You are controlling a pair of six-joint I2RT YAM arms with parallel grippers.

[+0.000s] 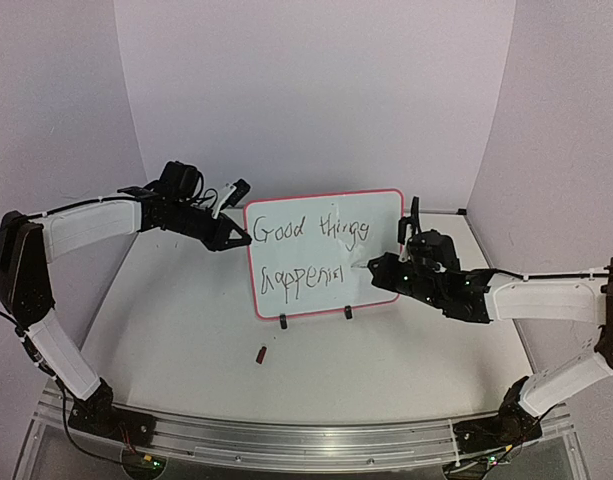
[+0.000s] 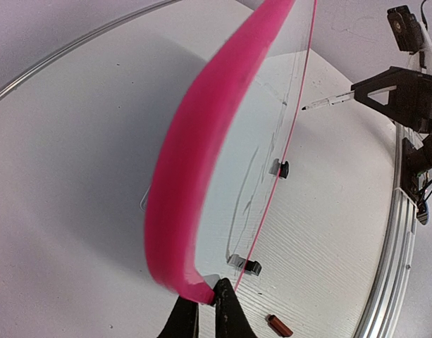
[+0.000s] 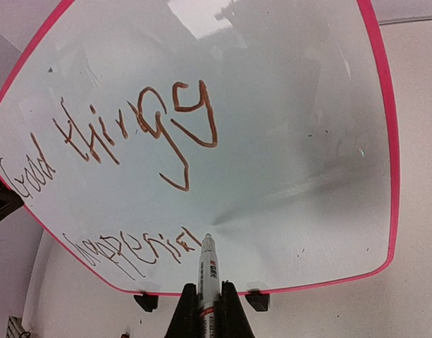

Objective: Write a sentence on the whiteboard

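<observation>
Nearest, on the table [image 1: 186,330] in front of the whiteboard [image 1: 384,222], lies a small reddish-brown piece [image 1: 262,353], perhaps the marker's cap, left clear of the work. The board stands upright on two black clip feet [image 1: 283,322], tilted slightly back.

At its right-hand lower part, the right gripper [image 3: 204,299] is closed tight on a white marker [image 3: 207,260], tip not quite touching the glossy surface just past the last stroke of the lower line. That suits finishing the word.

At the board's left edge, the left gripper [image 2: 207,301] is pinched onto the pink frame, probably to keep the light board from sliding or tipping under the marker's push.

The sentence [image 3: 142,130] runs in dark, loose handwriting across two lines: "Good things" above, "happenin" below, apparently lacking its last letter. The right part of the board is bare.
</observation>
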